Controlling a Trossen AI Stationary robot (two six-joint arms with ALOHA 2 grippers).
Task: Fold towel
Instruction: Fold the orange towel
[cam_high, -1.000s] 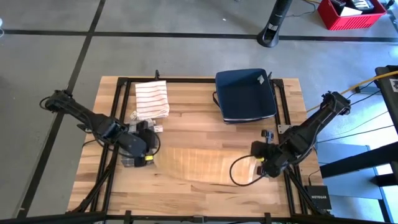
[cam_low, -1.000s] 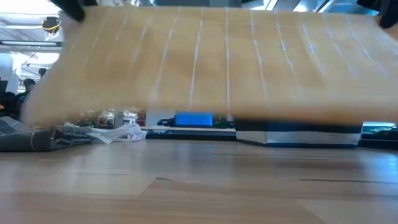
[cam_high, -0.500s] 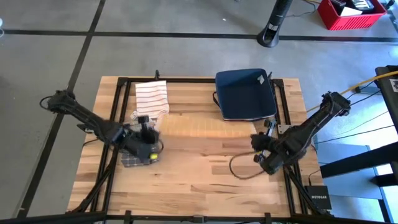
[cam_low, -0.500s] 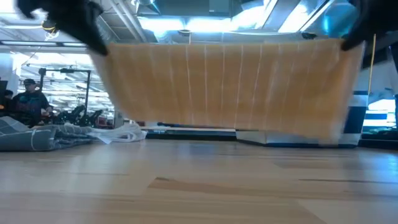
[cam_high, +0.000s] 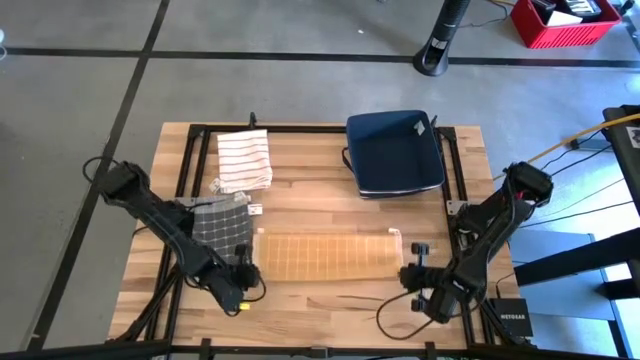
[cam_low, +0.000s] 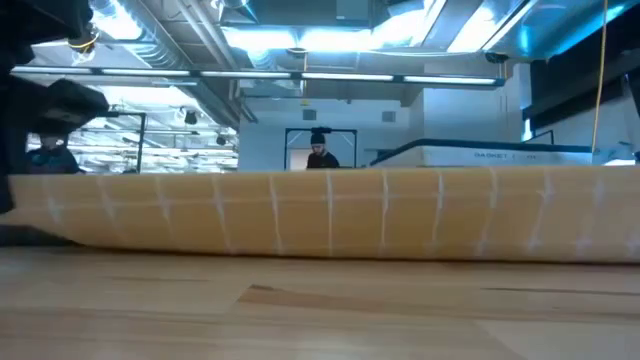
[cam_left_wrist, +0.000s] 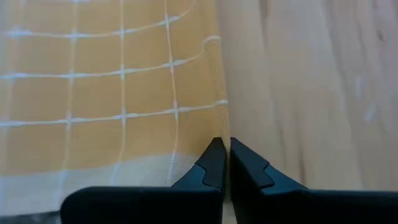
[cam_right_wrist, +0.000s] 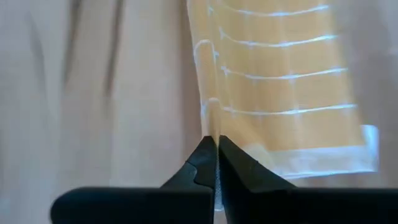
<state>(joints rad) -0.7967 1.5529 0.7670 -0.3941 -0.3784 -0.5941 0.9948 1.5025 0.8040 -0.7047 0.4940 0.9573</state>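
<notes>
Down on the desk now lies the yellow towel, lowered from mid-air and doubled over, left hand and right hand each still clenched on a near corner.

Overhead, table-level and both close wrist views share the yellow towel

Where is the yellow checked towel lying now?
In the high view, the yellow towel lies flat on the table's near middle, between both arms, right of the grey checked cloth.
</notes>
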